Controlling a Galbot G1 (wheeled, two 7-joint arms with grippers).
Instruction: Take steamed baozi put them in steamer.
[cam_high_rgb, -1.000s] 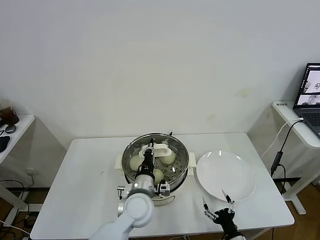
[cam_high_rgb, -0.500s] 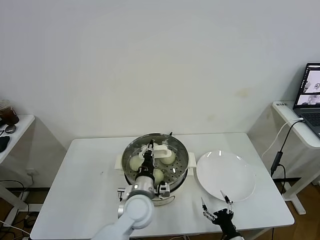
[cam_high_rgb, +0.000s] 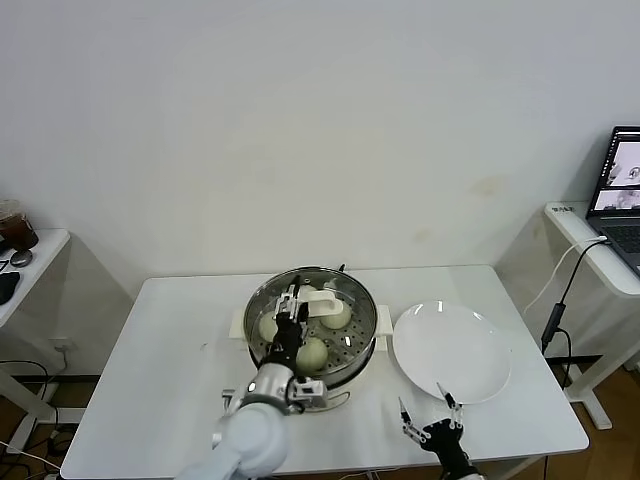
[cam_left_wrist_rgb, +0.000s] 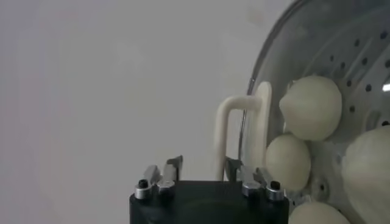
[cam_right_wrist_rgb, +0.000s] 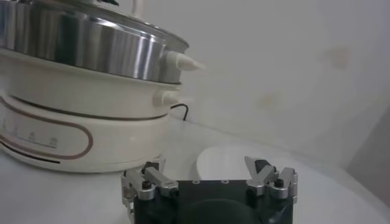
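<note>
Steamer (cam_high_rgb: 312, 325) sits centre of the table (cam_high_rgb: 150, 380), glass lid (cam_high_rgb: 345, 300) on it with white handle (cam_high_rgb: 318, 297). Four steamed baozi (cam_high_rgb: 312, 352) inside on the perforated tray. Left gripper (cam_high_rgb: 291, 306) hangs over the lid by the handle, fingers (cam_left_wrist_rgb: 173, 167) apart, holding nothing. Right gripper (cam_high_rgb: 428, 415) low at lower right, near white plate (cam_high_rgb: 450, 350), fingers (cam_right_wrist_rgb: 152, 178) apart, empty.

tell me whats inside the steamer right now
Under the glass lid the steamer holds the steamed baozi on its perforated tray; the left wrist view shows four. The left gripper hangs over them, hiding part of the tray.
</note>
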